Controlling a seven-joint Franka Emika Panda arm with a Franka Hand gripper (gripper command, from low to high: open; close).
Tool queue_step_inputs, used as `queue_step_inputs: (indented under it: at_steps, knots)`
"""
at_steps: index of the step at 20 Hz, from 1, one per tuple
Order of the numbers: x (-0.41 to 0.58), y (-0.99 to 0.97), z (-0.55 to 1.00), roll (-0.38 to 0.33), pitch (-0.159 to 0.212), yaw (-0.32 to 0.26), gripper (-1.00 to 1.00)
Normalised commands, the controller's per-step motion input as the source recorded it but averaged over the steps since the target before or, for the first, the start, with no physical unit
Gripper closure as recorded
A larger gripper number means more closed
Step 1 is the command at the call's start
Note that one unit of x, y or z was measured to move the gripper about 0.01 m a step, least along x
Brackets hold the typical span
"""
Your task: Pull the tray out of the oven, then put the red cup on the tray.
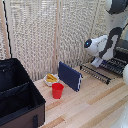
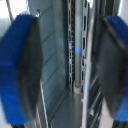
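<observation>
No brand, label or writing can be read on anything in either view. At the exterior view's left, a large black fabric case [image 1: 17, 95] stands open on the pale wooden table [image 1: 90, 107]; its inside is dark and its contents cannot be made out. Next comes a small white bowl [image 1: 51, 79] with yellow contents, and just in front of it the small bright red plastic cup [image 1: 57, 90], upright on the table, its inside not visible. Beside the bowl, a dark blue rectangular slab [image 1: 69, 75] stands on edge, tilted. Further right, the flat dark wire-grid tray [image 1: 96, 73] of thin parallel bars juts out over the table from the black toaster oven [image 1: 120, 59] at the frame's right edge. The white robot arm's gripper [image 1: 96, 62] hangs just above the tray. In the wrist view, its two blue fingers [image 2: 17, 70] stand apart, with blurred grey metal bars [image 2: 76, 55] between them and nothing clamped.
</observation>
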Motion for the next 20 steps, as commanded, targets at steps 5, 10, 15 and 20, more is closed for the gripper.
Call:
queue_step_inputs:
  at_steps: [5, 10, 15, 20]
  knots:
    - [0.003, -0.04, 0.01, 0.01, 0.001, 0.007, 1.0]
    - [0.039, 0.5, 0.0, 0.023, 0.005, 0.021, 1.0]
    - [0.227, 0.94, -0.11, -0.009, 0.031, 0.007, 1.0]
    - [0.247, 0.96, -0.2, -0.045, 0.004, -0.005, 1.0]
